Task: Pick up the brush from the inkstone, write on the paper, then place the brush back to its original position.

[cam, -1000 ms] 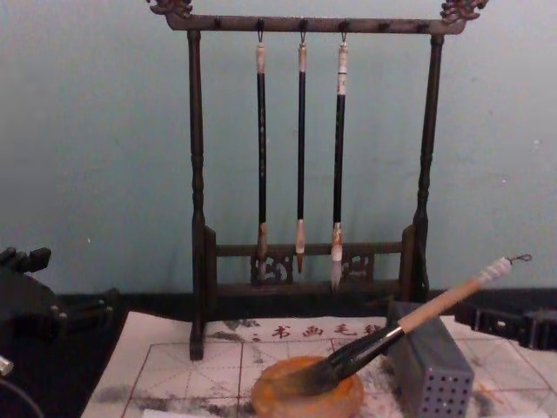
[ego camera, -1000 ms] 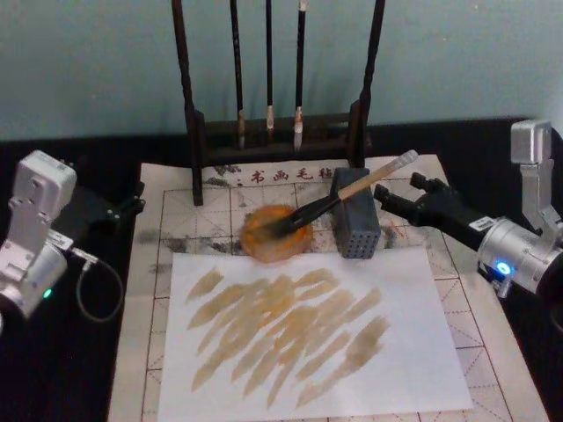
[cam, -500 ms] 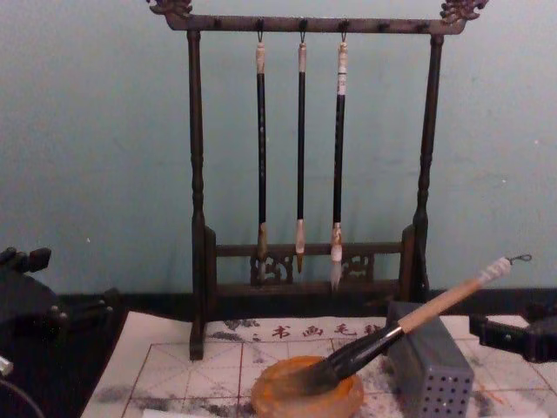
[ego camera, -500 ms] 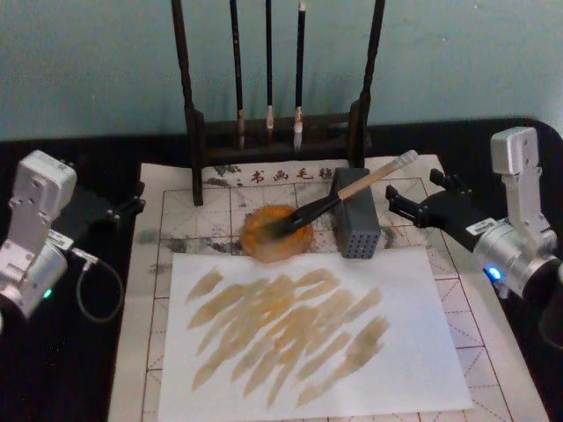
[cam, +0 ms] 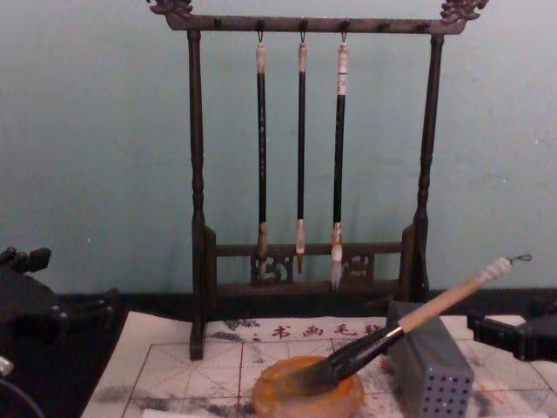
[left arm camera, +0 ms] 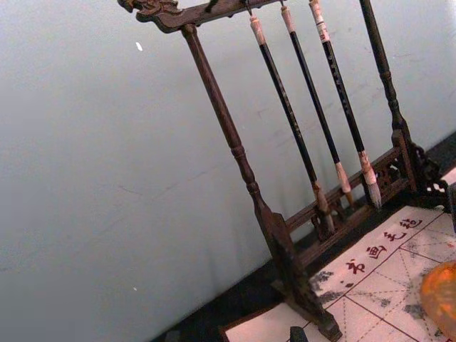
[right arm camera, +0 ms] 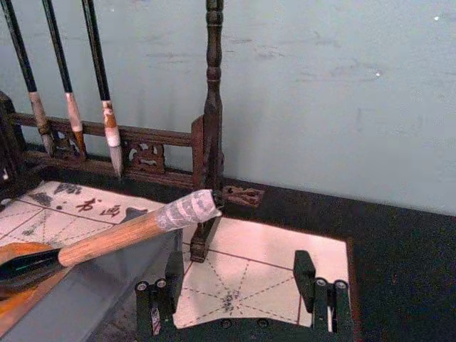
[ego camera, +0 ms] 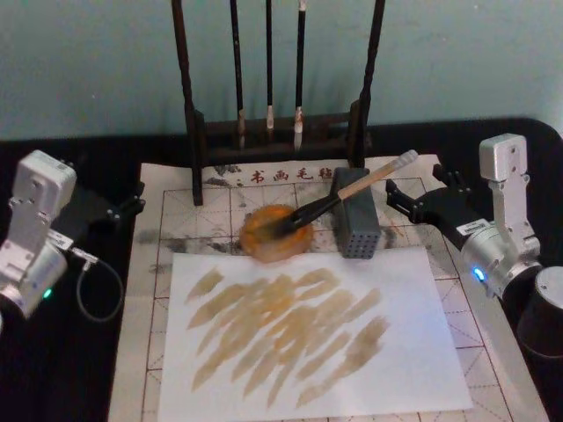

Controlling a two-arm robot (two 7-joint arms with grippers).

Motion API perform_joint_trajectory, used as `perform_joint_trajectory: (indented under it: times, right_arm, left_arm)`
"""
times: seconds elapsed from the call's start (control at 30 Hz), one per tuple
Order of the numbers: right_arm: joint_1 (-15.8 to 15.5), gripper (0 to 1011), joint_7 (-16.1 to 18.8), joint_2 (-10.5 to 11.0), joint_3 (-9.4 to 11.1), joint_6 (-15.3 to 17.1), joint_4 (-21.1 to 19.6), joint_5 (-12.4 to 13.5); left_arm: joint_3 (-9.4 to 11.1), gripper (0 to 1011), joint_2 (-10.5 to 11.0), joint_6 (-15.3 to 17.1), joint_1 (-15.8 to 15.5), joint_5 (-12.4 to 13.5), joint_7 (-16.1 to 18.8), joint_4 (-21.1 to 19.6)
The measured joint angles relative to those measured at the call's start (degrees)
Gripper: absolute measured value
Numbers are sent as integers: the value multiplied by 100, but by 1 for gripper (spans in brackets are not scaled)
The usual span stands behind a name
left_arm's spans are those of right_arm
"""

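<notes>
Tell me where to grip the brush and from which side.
Grip the brush on its bare tan handle above the grey block, coming from the robot's right, where the open right gripper sits. The handle slopes up there; the bristles lie in the inkstone.

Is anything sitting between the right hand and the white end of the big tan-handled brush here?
Nothing visible blocks it. The right hand is open, just right of the tan wooden-handled brush, whose white end lies in open air ahead of the fingers. The grey perforated block props the handle from beneath, below the approach line.
</notes>
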Motion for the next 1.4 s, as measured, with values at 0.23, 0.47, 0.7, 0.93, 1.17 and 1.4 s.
perform_joint_trajectory:
  times: [0.23,0.47,0.7,0.93,1.17,1.4]
  right_arm:
    - [0,1000,0,8,-9,0,-3,-4]
    - [1,1000,1,14,-19,0,-6,-7]
    - [3,1000,2,17,-23,0,-10,-10]
    - [3,1000,4,21,-27,1,-13,-10]
    - [3,1000,7,24,-28,3,-14,-10]
    - [3,1000,8,23,-29,5,-14,-10]
  left_arm:
    - [0,1001,0,0,0,0,0,0]
    - [0,1001,0,0,0,0,0,0]
    - [0,1001,0,0,0,0,0,0]
    - [0,1001,0,0,0,0,0,0]
    - [0,1001,0,0,0,0,0,0]
    - [0,1001,0,0,0,0,0,0]
